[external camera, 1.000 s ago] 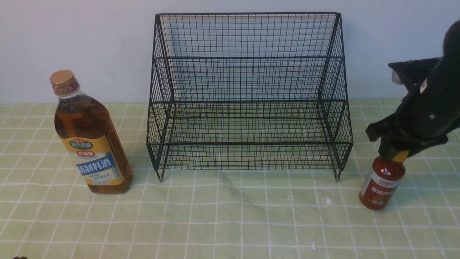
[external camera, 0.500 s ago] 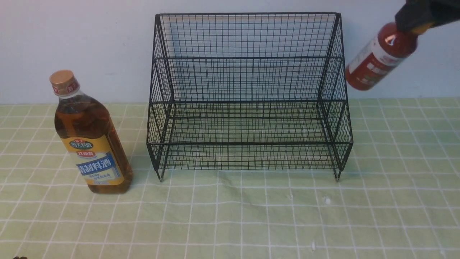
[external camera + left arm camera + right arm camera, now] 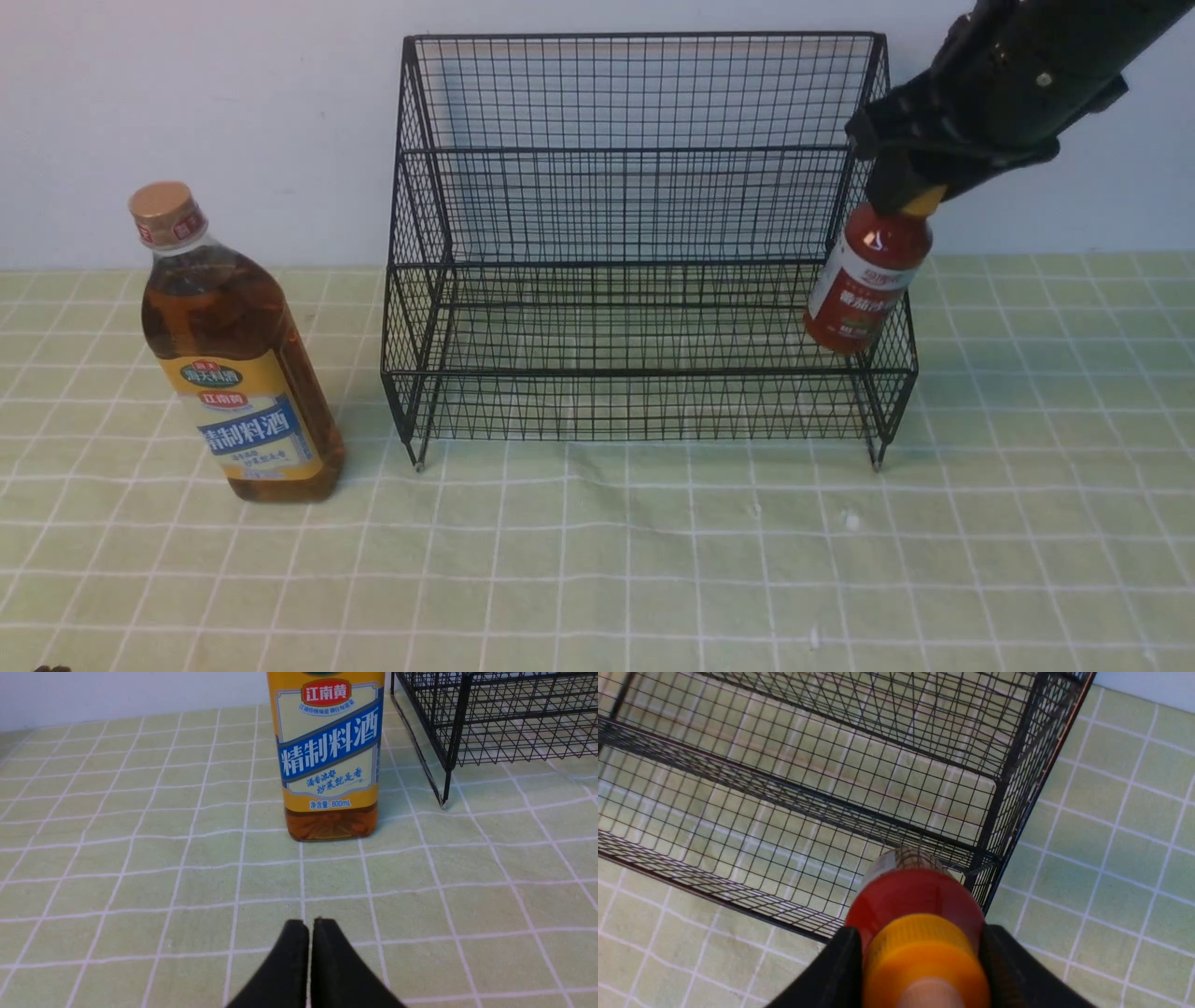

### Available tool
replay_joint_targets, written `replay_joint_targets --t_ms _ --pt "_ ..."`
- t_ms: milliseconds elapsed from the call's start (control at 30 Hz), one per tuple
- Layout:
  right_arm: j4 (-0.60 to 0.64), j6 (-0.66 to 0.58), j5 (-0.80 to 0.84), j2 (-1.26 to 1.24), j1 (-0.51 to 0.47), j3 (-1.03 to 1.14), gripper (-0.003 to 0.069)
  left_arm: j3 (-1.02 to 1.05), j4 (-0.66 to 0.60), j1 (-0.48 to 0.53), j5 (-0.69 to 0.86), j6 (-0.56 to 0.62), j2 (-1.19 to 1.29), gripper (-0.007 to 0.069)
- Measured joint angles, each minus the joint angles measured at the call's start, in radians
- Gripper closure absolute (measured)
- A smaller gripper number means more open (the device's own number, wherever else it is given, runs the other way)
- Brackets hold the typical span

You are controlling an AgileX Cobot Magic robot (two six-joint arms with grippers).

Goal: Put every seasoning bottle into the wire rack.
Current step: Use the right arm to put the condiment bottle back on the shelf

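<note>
- The right gripper [image 3: 904,194] is spread partway, and its 2 fingers [image 3: 840,970] are clamped on the yellow cap of the red sauce bottle [image 3: 864,285].
- That bottle is held off the table, slightly tilted with its base toward the rack's middle, at the right end of the wire rack [image 3: 644,187], level with the lower tier. Whether it is inside the side mesh cannot be told.
- The left gripper [image 3: 310,933] is pressed together and holds nothing. It is kept low over the cloth, pointed at the amber bottle [image 3: 233,355], well short of it.
- 2 bottles are counted: 1 red, 1 tall with amber liquid, a gold cap and a yellow-blue label. The tall one stands upright on the table, left of the rack.
- 1 black rack with 2 stepped tiers is seen, nothing resting on either tier.
- The table is covered by a pale green cloth [image 3: 597,560] with a white grid. A plain pale wall [image 3: 187,93] is seen behind.
</note>
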Motion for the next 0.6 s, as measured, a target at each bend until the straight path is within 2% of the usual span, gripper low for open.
replay_joint_targets --t_ms 600 --pt "0.000 0.027 -0.026 0.170 0.000 -0.001 0.0361 0.000 0.000 0.000 0.000 0.000 0.000 0.0631"
